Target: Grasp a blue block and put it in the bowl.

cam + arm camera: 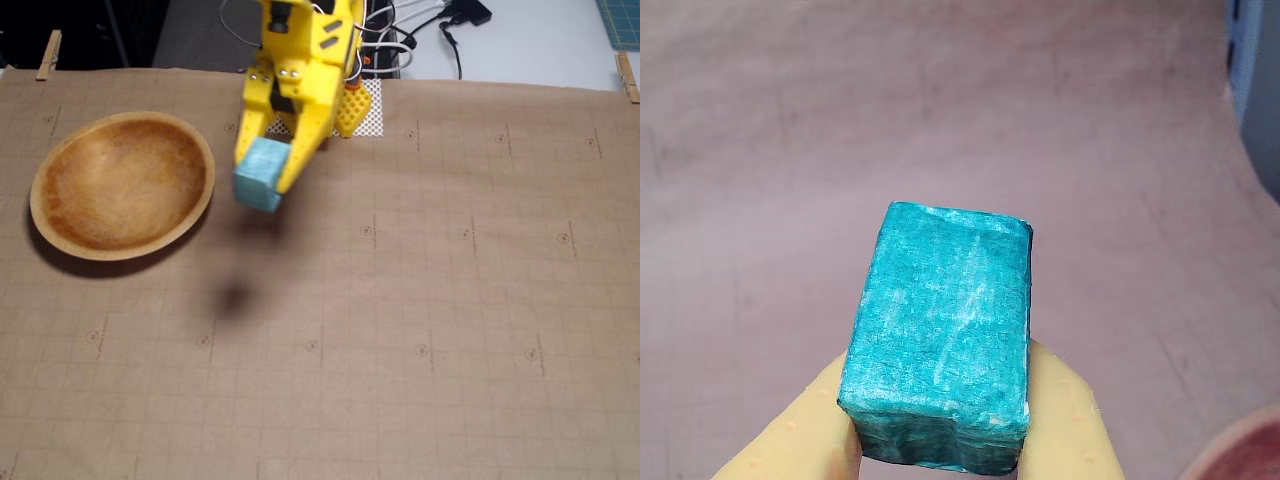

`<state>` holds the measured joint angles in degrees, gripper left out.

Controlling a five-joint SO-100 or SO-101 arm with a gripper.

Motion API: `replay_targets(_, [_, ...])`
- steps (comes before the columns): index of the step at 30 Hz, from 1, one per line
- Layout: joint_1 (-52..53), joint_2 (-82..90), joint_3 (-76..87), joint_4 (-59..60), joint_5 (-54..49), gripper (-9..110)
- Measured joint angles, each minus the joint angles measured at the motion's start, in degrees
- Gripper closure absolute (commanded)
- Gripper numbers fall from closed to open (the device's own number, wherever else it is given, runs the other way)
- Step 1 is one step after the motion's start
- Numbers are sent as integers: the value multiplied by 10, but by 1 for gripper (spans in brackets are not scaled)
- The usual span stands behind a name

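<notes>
The yellow gripper [268,180] is pinching the blue block [260,175] between its two fingers [805,420], and in the fixed view the block hangs in the air above the brown paper-covered counter [450,300], with a dark shadow [233,298] lying on the paper below and slightly left of it. The wooden bowl [60,235] sits on the counter to the left of the gripper in that view, close by but apart from the block. In the wrist view the block fills the middle, held at its lower sides, and a curved edge of the bowl [1240,450] shows in the bottom right corner.
</notes>
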<state>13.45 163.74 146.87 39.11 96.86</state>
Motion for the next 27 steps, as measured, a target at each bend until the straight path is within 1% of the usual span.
replay_targets(11, [104, 1, -75, 127, 0, 104])
replay_targets(27, [255, 1, -88, 143, 0, 105])
